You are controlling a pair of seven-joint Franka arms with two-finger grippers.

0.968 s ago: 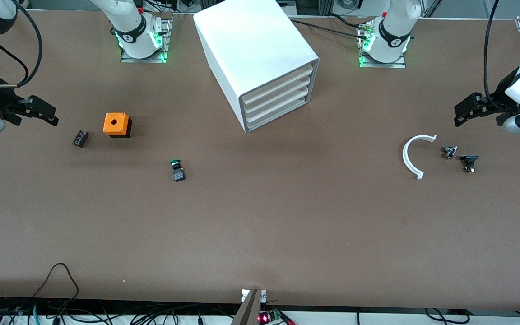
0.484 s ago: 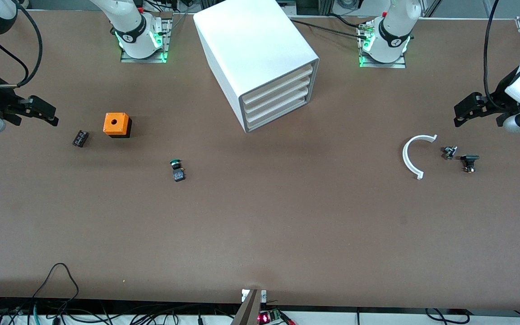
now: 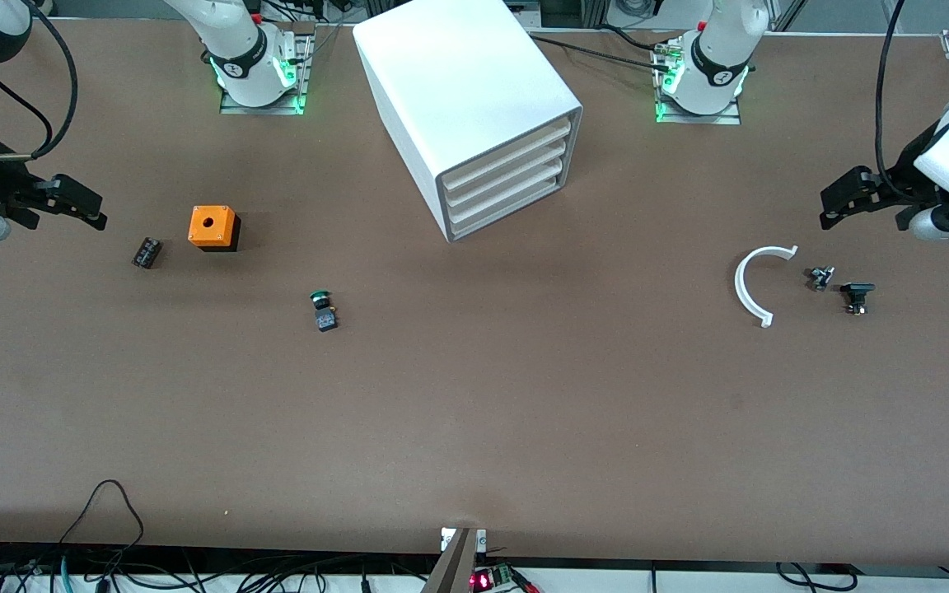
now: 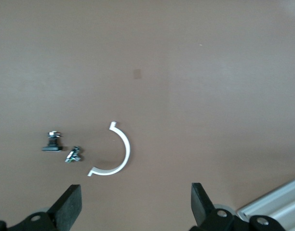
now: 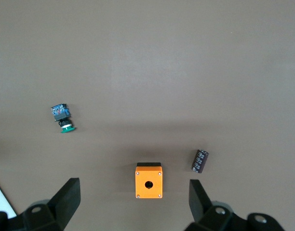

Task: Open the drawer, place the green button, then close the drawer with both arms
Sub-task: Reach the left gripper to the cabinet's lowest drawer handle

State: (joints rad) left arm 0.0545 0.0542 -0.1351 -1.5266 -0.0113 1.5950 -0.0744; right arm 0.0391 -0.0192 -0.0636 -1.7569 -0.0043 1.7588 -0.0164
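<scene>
The white cabinet [image 3: 474, 91] stands between the arm bases; its lowest drawer [image 3: 507, 210] is shut, flush with the upper ones. The button [image 3: 323, 310], green cap on a black-and-blue body, lies on the table nearer the front camera than the cabinet, toward the right arm's end; it also shows in the right wrist view [image 5: 62, 117]. My right gripper [image 3: 79, 204] is open and empty, up at the right arm's end of the table [image 3: 474, 412]. My left gripper [image 3: 849, 196] is open and empty, up at the left arm's end, in the left wrist view [image 4: 136, 202].
An orange cube with a hole [image 3: 212, 227] and a small black block [image 3: 147, 252] lie near the right gripper. A white half-ring [image 3: 750, 284] and two small dark parts [image 3: 820, 277], [image 3: 856, 296] lie near the left gripper. Cables hang along the table's near edge.
The left gripper has shifted slightly toward the cabinet. The right arm and all objects have not moved.
</scene>
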